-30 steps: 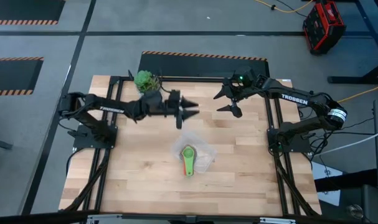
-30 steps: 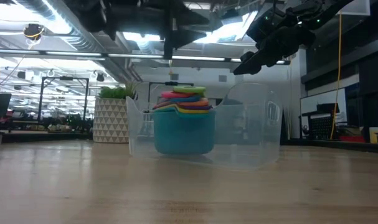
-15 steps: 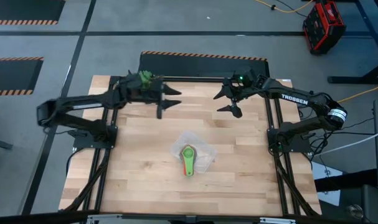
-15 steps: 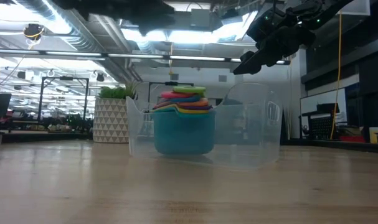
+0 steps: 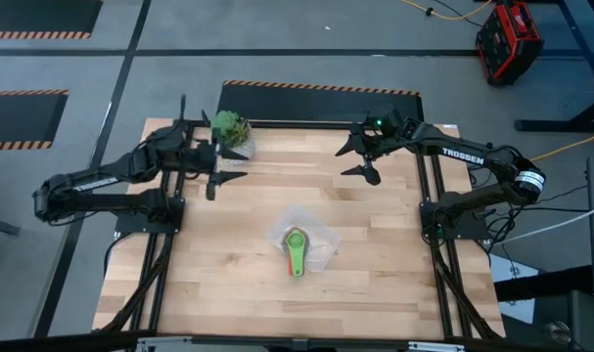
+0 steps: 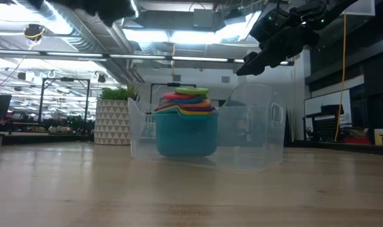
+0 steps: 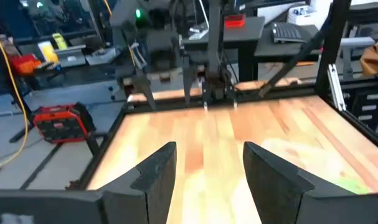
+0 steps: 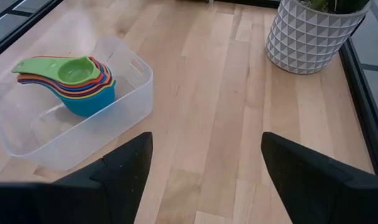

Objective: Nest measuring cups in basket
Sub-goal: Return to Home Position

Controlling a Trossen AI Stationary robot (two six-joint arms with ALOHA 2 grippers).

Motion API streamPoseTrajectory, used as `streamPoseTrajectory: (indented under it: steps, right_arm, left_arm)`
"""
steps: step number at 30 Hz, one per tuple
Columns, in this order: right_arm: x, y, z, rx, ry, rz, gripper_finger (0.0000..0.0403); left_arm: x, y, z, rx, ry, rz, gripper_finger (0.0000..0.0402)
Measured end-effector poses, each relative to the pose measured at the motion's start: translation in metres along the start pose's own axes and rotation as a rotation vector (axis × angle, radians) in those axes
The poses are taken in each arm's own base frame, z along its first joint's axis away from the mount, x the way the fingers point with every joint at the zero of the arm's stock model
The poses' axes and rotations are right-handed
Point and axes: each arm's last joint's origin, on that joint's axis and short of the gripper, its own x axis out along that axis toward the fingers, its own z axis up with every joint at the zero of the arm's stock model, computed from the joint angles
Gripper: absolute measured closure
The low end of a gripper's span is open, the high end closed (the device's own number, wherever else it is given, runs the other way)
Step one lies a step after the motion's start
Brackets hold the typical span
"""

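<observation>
The measuring cups [image 5: 296,250] sit nested in one stack, green on top and light blue at the bottom [image 6: 185,129], inside the clear basket [image 5: 316,256], which rests on the table's middle. The stack's handles [image 8: 33,70] point to one side. My left gripper [image 5: 225,164] is open, raised near the table's far left, beside the potted plant. My right gripper [image 5: 361,157] is open, raised over the far right part of the table. The stack and basket [image 8: 132,87] show in the right wrist view; both grippers are well away from them.
A white patterned pot with a green plant [image 5: 232,128] stands at the table's far left edge [image 8: 310,31]. Bare wooden table [image 5: 218,264] surrounds the basket. Black frame rails run along the table's sides [image 5: 429,196].
My left arm has drawn back from over the table's middle toward the far left edge, ending beside the plant. The right arm, the cups and the basket have stayed where they were.
</observation>
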Motion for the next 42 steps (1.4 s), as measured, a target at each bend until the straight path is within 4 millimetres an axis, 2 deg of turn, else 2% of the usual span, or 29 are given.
streamPoseTrajectory:
  steps: [11,16,33,42]
  right_arm:
    - [0.000,0.000,0.000,-0.003,0.000,0.000,0.0098]
    - [0.000,0.000,0.000,-0.003,0.000,0.000,0.0098]
    - [0.000,0.000,0.000,-0.004,0.000,-0.001,0.0098]
    - [0.000,0.000,0.000,-0.004,0.000,-0.001,0.0098]
  left_arm:
    - [-0.018,-0.019,-0.080,-0.030,-0.065,0.008,0.0223]
    - [-0.024,-0.025,-0.103,-0.029,-0.123,0.014,0.0223]
    - [-0.031,-0.036,-0.150,-0.055,-0.174,-0.039,0.0223]
    - [-0.031,-0.036,-0.149,-0.059,-0.177,-0.037,0.0223]
